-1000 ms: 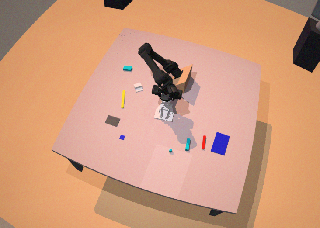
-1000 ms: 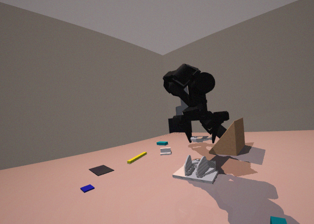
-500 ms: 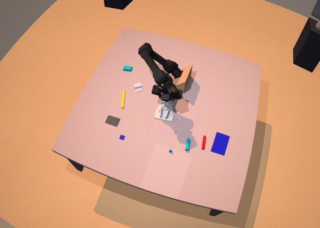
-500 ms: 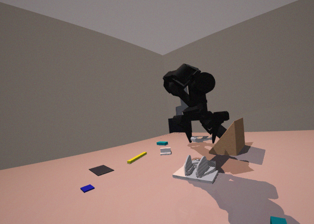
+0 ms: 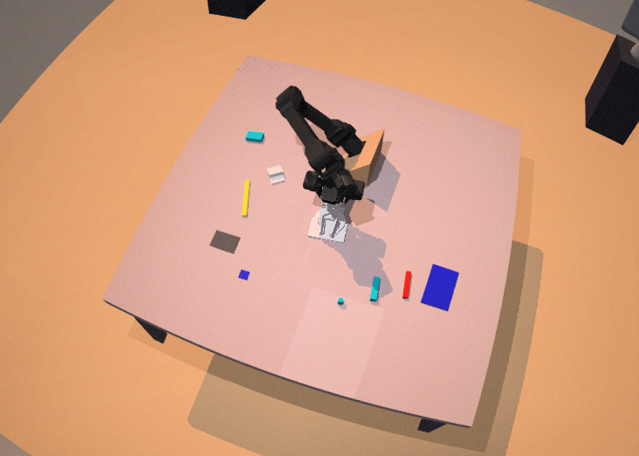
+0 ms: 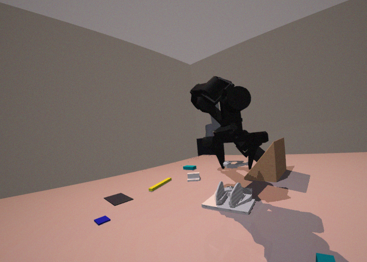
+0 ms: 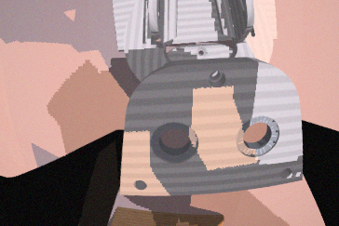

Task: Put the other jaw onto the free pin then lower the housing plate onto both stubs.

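My gripper (image 6: 236, 165) (image 7: 210, 136) is shut on the pale grey housing plate (image 6: 231, 164) (image 7: 158, 92). It holds the plate by its two sides, roughly level, above the table and behind the base. Two round holes and smaller holes show in the plate. The white base (image 5: 312, 232) (image 6: 211, 205) (image 7: 267, 13) lies flat on the table. Two grey ribbed jaws, one at left (image 6: 219, 194) and one at right (image 6: 236, 195), stand side by side on it, apart at their front ends. Their rear ends, the pins and any tooth contact are too hidden to tell.
A wooden wedge (image 5: 373, 155) (image 6: 279, 160) stands beside the arm. A small white bracket (image 5: 276, 175) (image 6: 193, 176) and a yellow bar (image 5: 245, 197) (image 6: 160, 184) lie left. A teal bar (image 5: 374, 288), red bar (image 5: 407, 284) and blue sheet (image 5: 439, 287) lie front right.
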Tool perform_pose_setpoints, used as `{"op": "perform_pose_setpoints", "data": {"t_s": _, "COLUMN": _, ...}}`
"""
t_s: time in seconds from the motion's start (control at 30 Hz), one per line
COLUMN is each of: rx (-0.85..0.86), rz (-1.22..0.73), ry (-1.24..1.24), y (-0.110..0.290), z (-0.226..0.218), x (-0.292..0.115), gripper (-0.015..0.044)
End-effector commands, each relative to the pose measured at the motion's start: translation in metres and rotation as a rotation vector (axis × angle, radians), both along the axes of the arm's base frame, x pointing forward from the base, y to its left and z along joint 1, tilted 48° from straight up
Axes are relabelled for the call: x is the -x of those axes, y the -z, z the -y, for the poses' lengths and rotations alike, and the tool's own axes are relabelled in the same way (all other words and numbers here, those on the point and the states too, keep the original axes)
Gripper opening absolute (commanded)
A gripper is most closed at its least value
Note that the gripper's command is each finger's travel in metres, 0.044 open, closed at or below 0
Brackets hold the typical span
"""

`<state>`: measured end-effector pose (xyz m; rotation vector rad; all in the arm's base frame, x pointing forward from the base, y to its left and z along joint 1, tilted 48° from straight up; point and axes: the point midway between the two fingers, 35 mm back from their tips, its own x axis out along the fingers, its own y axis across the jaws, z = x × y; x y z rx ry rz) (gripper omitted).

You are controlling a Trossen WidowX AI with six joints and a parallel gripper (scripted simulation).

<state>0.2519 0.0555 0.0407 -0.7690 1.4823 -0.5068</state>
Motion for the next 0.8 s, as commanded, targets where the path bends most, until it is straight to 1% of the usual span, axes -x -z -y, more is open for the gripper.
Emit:
{"op": "perform_pose_setpoints", "data": {"t_s": 0.0, "rx": 0.005, "rz": -0.010, "ry": -0.003, "y": 0.005, "z": 0.006, "x": 0.001, "gripper": 0.0351}}
{"op": "perform_pose_setpoints", "data": {"t_s": 0.77, "rx": 0.007, "rz": -0.009, "ry": -0.004, "y": 0.031, "z": 0.034, "x": -0.001, "gripper": 0.0351}}
